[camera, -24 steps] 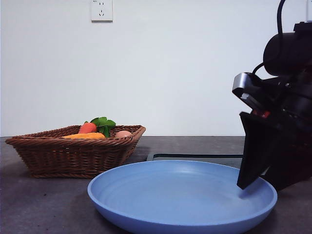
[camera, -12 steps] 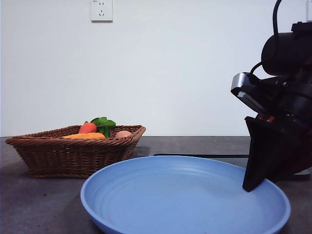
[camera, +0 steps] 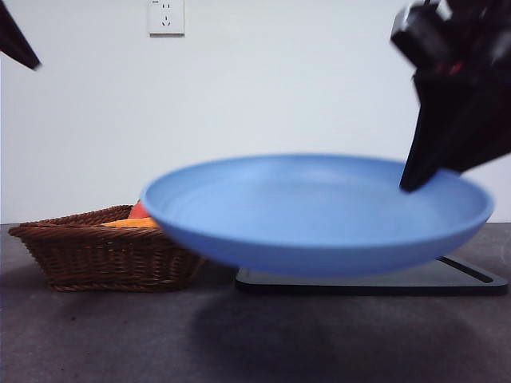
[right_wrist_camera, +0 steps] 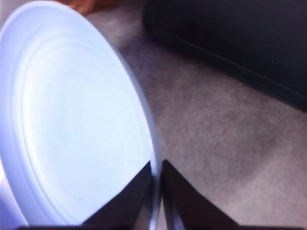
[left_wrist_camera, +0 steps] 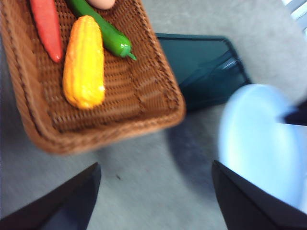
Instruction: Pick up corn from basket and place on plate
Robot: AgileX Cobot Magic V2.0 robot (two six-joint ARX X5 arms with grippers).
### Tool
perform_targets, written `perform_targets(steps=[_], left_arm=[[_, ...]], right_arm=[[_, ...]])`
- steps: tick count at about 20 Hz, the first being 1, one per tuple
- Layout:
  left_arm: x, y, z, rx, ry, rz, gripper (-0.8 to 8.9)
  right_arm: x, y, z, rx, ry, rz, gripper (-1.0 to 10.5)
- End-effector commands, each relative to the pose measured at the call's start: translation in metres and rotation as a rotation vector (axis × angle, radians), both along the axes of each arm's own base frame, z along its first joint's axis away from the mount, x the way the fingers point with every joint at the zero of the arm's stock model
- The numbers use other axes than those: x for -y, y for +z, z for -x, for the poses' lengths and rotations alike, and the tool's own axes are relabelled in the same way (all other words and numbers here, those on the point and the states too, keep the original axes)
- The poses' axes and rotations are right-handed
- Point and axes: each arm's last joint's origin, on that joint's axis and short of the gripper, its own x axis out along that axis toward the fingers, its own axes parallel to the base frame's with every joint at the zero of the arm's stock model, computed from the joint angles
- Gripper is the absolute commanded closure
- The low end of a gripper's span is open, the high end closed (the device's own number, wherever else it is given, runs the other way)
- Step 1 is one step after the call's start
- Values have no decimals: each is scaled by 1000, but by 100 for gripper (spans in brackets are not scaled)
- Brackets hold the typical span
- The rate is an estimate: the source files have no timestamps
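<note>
The light-blue plate hangs in the air, tilted, above the table. My right gripper is shut on its right rim; in the right wrist view the right gripper pinches the edge of the plate. The yellow-orange corn lies in the wicker basket, beside a carrot. In the front view only a strip of the corn shows over the rim of the basket at the left. My left gripper is open above the table just outside the basket, holding nothing.
A flat black tray lies on the table under the raised plate. The basket also holds a red-orange carrot, a green vegetable and a tan ball. A black gripper tip shows at the top left corner.
The right gripper has lifted the plate off the table, well above the black tray. A black gripper tip has come into the top left corner.
</note>
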Motion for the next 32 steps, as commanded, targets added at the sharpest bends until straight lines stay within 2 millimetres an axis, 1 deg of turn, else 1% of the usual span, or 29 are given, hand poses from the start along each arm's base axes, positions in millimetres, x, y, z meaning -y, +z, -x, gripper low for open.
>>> perform_targets(steps=[1, 6, 9, 12, 15, 18, 23, 27, 32], left_arm=[[12, 1, -22, 21, -11, -62, 436], [42, -9, -76, -29, 3, -267, 436], [60, -20, -112, -75, -2, -366, 436], [75, -35, -139, -128, -32, -429, 436], [86, -50, -158, -145, -42, -494, 436], [92, -63, -168, -167, -58, -512, 436], [94, -83, -176, -199, -64, -558, 436], [96, -87, -179, -190, -65, -556, 439], [96, -88, -177, -208, -73, -562, 503]], right_arm=[[4, 16, 5, 58, 4, -23, 944], [15, 34, 23, 110, -17, -40, 944], [17, 40, 29, 138, -22, -53, 944], [18, 41, 32, 141, -22, -53, 944], [18, 41, 31, 141, -22, -54, 944], [18, 41, 31, 145, -21, -55, 944], [17, 42, 31, 151, -21, -56, 944], [17, 42, 30, 156, -21, -58, 944], [17, 42, 30, 158, -21, -59, 944]])
